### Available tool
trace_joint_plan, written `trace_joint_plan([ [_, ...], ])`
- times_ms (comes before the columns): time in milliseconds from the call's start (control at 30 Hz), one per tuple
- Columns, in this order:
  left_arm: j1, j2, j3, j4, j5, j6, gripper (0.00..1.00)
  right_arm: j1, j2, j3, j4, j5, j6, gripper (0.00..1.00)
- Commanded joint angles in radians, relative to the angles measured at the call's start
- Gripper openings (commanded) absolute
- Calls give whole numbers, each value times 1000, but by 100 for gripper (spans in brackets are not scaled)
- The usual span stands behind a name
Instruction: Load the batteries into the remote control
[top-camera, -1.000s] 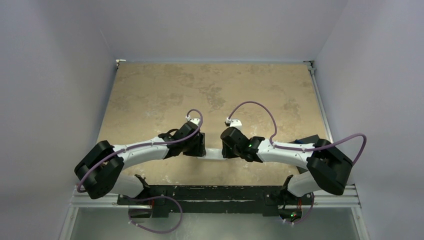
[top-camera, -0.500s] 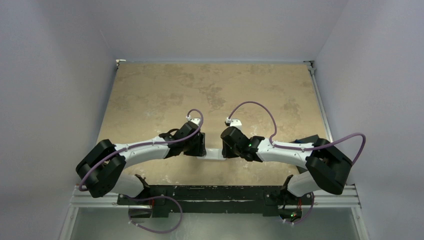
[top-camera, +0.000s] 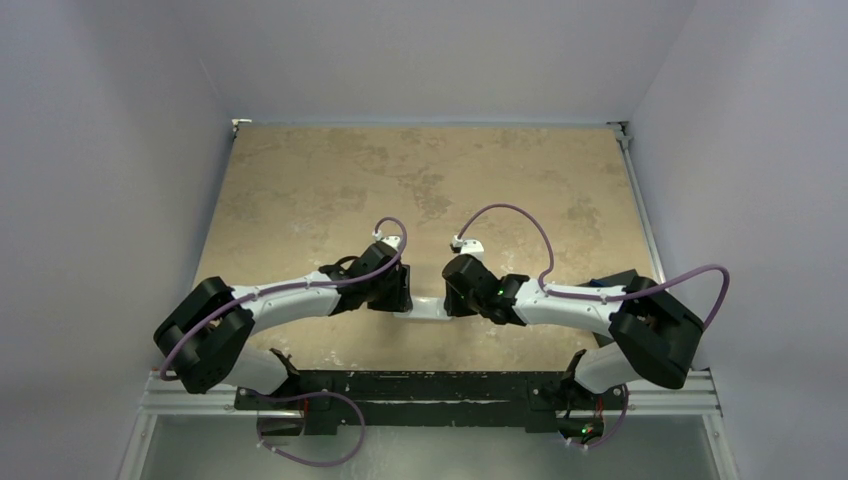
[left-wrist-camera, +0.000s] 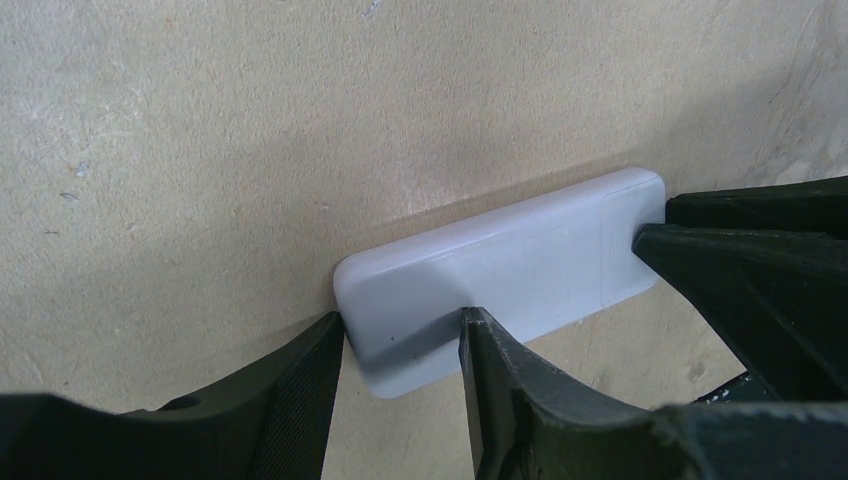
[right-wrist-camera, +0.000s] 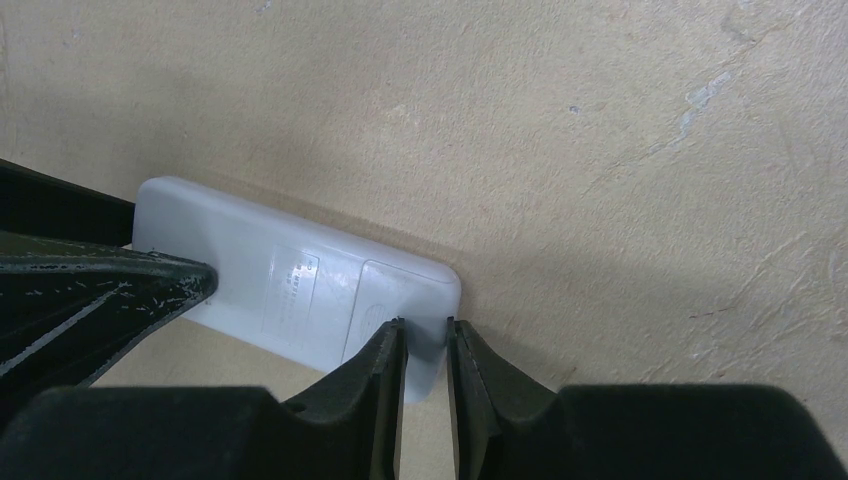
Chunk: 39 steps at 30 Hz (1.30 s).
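While the remote (top-camera: 428, 306) lies level between the two arms, low over the table (top-camera: 330, 180) near its front edge, each gripper holds one end of it. The left gripper (left-wrist-camera: 402, 322) pinches its end with fingers partly spread. The right gripper (right-wrist-camera: 423, 326) pinches the other end with fingers nearly together (I cannot tell if the remote touches the table).
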Motion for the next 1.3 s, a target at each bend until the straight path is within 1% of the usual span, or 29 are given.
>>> trace_joint_plan([
  [0, -2, 36, 19, 45, 32, 9, 45, 8, 46, -29, 83, -48, 1, 27],
  [267, -2, 35, 21, 39, 34, 10, 44, 15, 39, -9, 56, -38, -2, 27],
  [433, -2, 17, 33, -4, -1, 14, 45, 15, -8, 6, 0, -25, -11, 34],
  [633, -2, -17, 67, -89, -87, 23, 49, 15, -67, 28, -69, 45, -23, 44],
  [733, -3, -34, 91, -135, -119, 28, 50, 15, -92, 38, -98, 65, -26, 47],
  [867, -2, -79, 126, -198, -170, 40, 54, 15, -142, 62, -144, 97, -38, 50],
  [1000, -3, -131, 169, -278, -217, 50, 58, 15, -206, 83, -192, 139, -55, 59],
  [1133, -2, -186, 197, -338, -255, 67, 64, 14, -275, 97, -220, 170, -83, 65],
  [1233, -2, -235, 210, -372, -276, 71, 76, 15, -328, 102, -236, 175, -104, 71],
  [1267, -3, -253, 212, -383, -283, 72, 78, 14, -347, 100, -238, 172, -111, 74],
])
